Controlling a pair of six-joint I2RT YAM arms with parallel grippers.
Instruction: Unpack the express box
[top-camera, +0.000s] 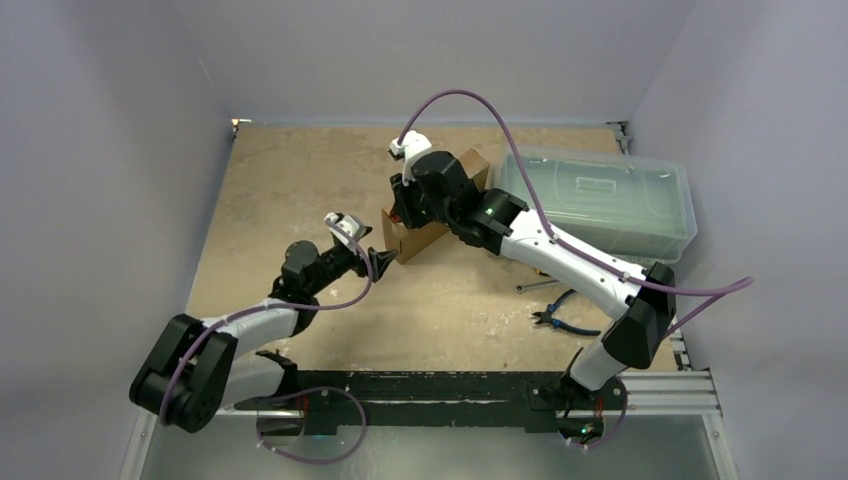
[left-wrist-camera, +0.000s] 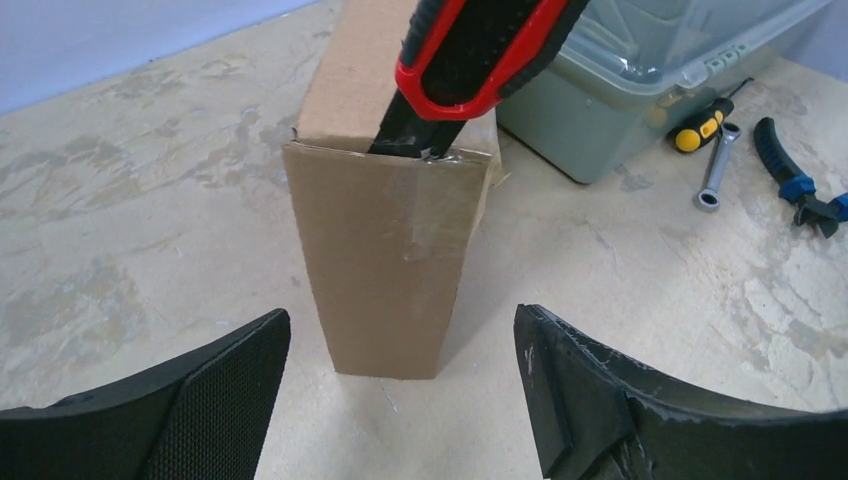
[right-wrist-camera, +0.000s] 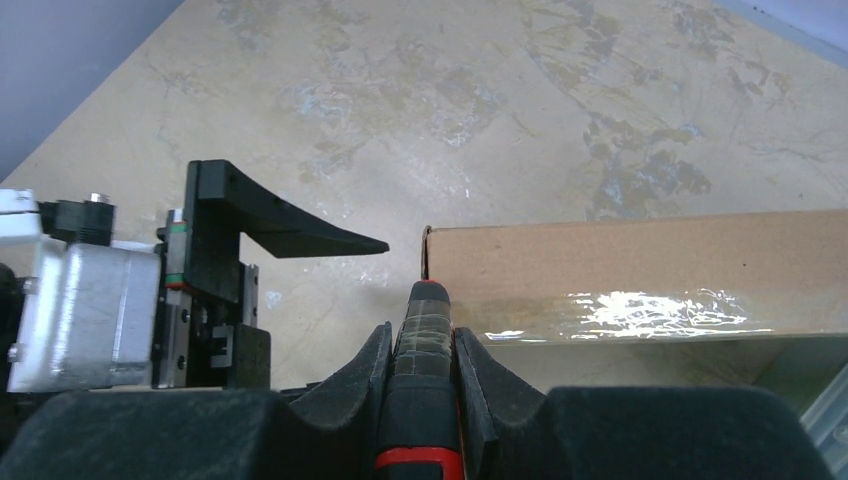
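Tipping is looking like the main danger. The express box (left-wrist-camera: 385, 260) is standing on one long narrow edge near the middle of the table (left-wrist-camera: 150, 200), just beside the clear plastic bin (left-wrist-camera: 640, 90), and nothing is bracing it.

The right gripper (right-wrist-camera: 422, 345) is clamping the red-and-black utility knife (left-wrist-camera: 470, 50) between nearly closed fingers. The knife's black nose is pressing into the taped top edge at the box's near corner; how far the blade is reaching in is not showing. The left gripper (left-wrist-camera: 402, 315) is hovering wide open in front of the box's near end, one finger on each side, holding nothing and touching nothing.

A cut drawn along the tape while the box is standing free is probably going to shove it over or slide it against the bin instead of slitting the tape. Closing the left fingers on the box first is looking wise, though they are sitting close to the blade's line, so a high grip is risking a nick.

Pushing down too hard is risking the blade going through the cardboard into whatever is lying inside. The knife handle is also resting in a narrow pinch, so drag from the tape is likely twisting it out of line.
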